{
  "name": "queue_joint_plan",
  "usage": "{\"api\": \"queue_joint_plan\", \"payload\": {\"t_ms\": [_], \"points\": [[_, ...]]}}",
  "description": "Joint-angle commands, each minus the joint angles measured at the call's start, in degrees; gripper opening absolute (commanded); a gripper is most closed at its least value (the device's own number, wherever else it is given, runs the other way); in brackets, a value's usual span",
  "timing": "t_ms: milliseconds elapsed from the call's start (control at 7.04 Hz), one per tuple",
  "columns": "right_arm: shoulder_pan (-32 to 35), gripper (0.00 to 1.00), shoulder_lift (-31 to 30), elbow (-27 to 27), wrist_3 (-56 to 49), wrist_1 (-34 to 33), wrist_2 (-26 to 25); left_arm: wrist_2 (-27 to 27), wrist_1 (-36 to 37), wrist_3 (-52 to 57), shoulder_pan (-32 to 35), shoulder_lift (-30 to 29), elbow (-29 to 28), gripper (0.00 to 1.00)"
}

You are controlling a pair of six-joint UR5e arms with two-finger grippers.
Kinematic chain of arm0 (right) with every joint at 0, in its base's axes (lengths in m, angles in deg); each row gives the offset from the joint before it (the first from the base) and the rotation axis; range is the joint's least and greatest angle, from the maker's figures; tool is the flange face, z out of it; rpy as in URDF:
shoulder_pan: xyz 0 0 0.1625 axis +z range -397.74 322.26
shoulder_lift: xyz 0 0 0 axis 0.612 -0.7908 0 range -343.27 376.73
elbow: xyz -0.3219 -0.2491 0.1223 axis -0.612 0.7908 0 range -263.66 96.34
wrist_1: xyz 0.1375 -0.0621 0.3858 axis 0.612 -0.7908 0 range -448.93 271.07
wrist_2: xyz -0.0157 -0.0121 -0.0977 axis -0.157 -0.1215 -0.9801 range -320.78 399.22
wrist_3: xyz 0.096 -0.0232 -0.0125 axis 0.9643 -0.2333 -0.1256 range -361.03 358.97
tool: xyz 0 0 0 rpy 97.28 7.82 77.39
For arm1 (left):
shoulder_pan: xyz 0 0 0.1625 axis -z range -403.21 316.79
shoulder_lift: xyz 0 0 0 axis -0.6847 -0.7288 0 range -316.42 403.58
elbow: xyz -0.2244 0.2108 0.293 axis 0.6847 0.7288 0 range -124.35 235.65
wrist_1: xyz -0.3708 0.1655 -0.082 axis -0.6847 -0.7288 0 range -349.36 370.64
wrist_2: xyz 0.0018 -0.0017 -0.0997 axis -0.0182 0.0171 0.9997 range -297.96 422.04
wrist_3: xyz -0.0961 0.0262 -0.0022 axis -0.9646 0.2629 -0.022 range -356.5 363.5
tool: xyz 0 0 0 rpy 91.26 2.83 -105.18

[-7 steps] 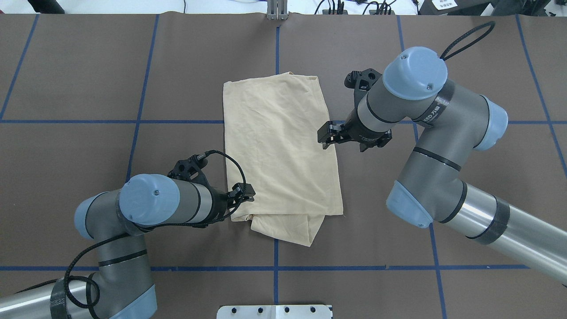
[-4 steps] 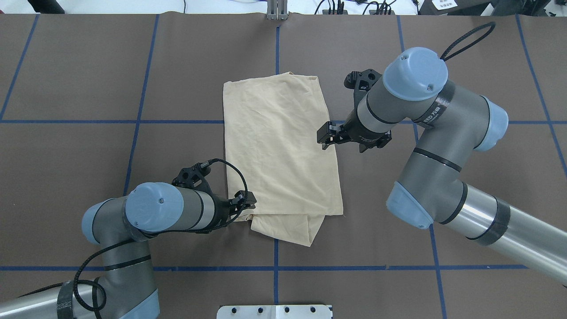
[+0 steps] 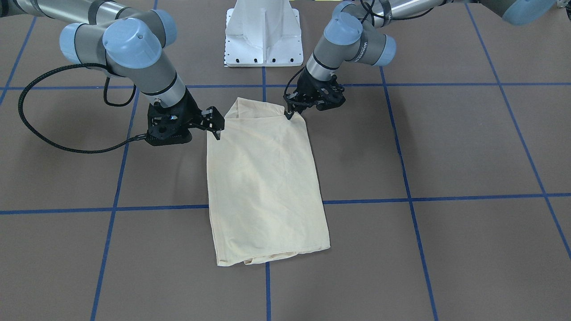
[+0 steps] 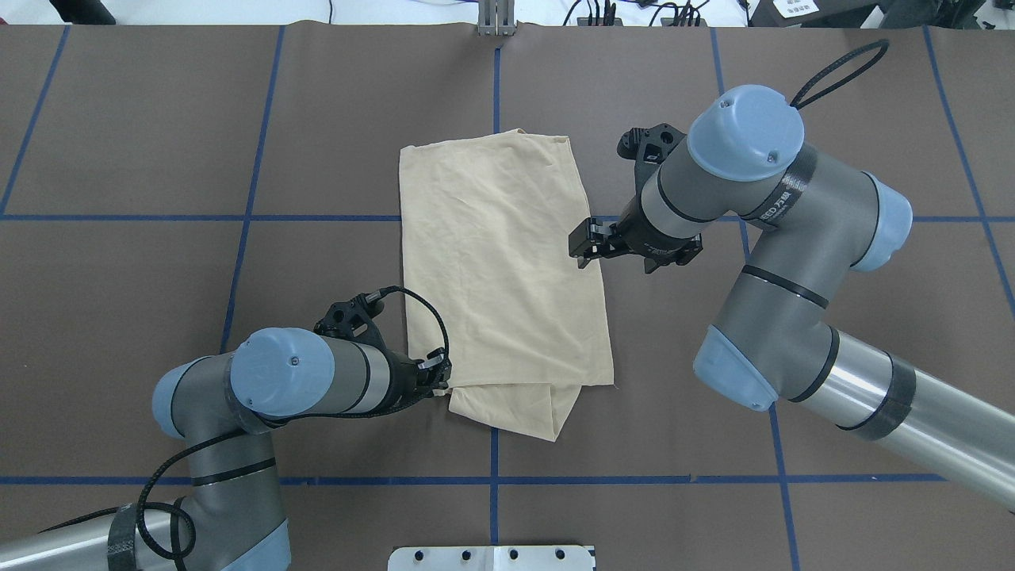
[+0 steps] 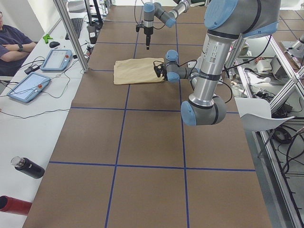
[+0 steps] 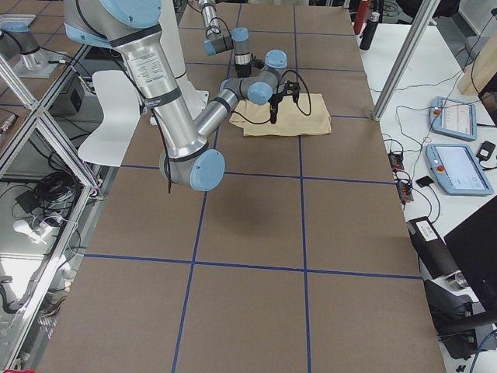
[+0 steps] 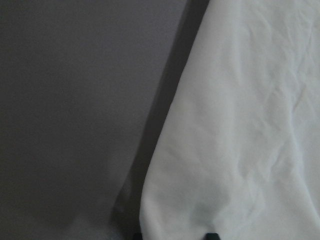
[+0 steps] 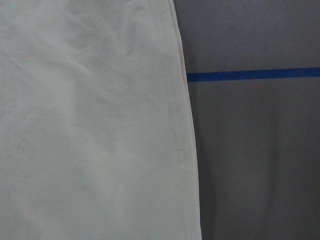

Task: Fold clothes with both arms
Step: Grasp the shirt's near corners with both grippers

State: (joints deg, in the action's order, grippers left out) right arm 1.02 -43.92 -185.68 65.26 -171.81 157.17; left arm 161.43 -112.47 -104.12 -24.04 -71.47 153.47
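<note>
Shirt [image 4: 499, 262] lies folded flat mid-table [image 4: 158, 277], a gripper at each side.
On my feed the left gripper [image 4: 441, 369] sits low at the shirt's robot-side left corner, fingers spread; the right gripper [image 4: 581, 243] hovers over the right hem, fingers apart, gripping nothing.

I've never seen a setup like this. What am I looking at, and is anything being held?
A robot's left arm and right arm work at a table. Two pictures look down from above, two from the table's ends, and two close-ups come from cameras on the wrists. A folded cream shirt lies flat. The right gripper hangs open over one long edge, holding nothing. The left gripper sits at the shirt's corner nearest the robot; I can't tell whether it has pinched the cloth.
</note>
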Motion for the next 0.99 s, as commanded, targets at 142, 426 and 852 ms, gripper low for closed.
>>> {"api": "queue_joint_plan", "payload": {"t_ms": [142,426,852], "points": [[-2.44,1.00,-0.96,-2.55,7.56,0.00,-0.44,0.36,0.42,0.13,0.07,-0.09,0.88,0.00],[-8.31,1.00,-0.87,-3.62,24.14,-0.09,-5.58,0.36,0.42,0.13,0.33,0.00,0.89,0.00],[-16.85,1.00,-0.44,-3.01,34.29,-5.51,-12.73,0.36,0.51,0.13,0.42,0.00,0.98,0.00]]}}
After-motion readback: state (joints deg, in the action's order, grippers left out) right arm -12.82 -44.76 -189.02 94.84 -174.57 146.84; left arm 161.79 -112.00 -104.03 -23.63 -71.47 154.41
